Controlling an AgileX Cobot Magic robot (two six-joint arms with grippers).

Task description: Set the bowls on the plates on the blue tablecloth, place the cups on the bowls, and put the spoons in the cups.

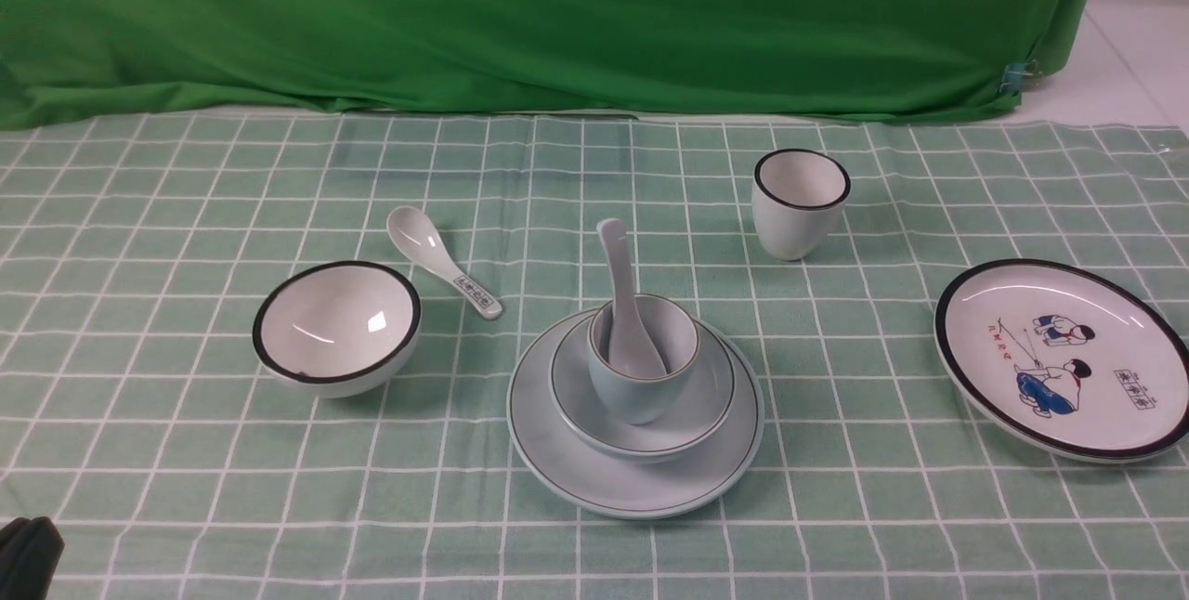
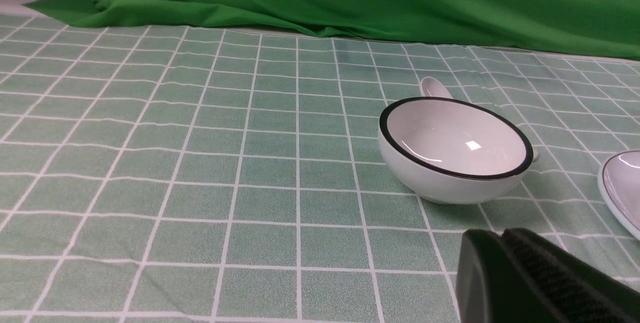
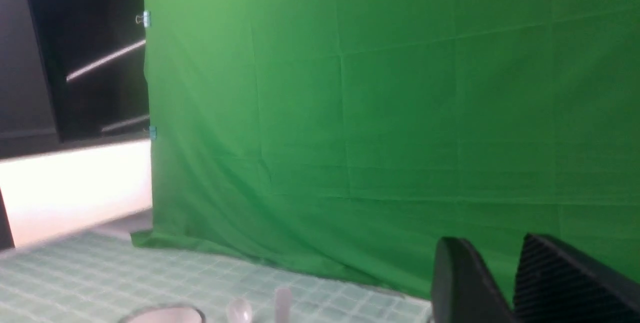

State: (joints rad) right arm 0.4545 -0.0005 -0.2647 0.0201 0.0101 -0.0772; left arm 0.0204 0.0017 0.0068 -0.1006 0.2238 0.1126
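Spread over the desk: the blue tablecloth [image 1: 186,451], checked in white, with the green backdrop [image 1: 557,15] hanging along the far edge. Toward the near edge, about midway between left and right edges: the pale blue plate [image 1: 567,461], flat on the cloth, carrying the pale blue bowl [image 1: 715,396]; inside that bowl, upright, the pale blue cup [image 1: 641,396]; in the cup, the plain spoon [image 1: 618,266], scoop down, handle leaning up and out toward the far edge. Left of this stack, apart from it, directly on the cloth: the white bowl [image 1: 336,326] with the black rim, upright and tipped slightly. Just beyond it toward the far edge, near but seemingly not touching: the printed spoon [image 1: 437,256], lying scoop up, marked handle pointing toward the stack. Right of the stack and farther back: the white cup [image 1: 799,205], black-rimmed, standing alone on the cloth. By the right edge, well apart from cup and bowl: the cartoon plate [image 1: 1115,303], bare. Left end effector [image 2: 500,243] low over the near left corner, just short of the white bowl, fingers pressed together, gripping nothing. Right end effector [image 3: 495,250] raised, facing the backdrop, fingers parted by a narrow gap, nothing between them.
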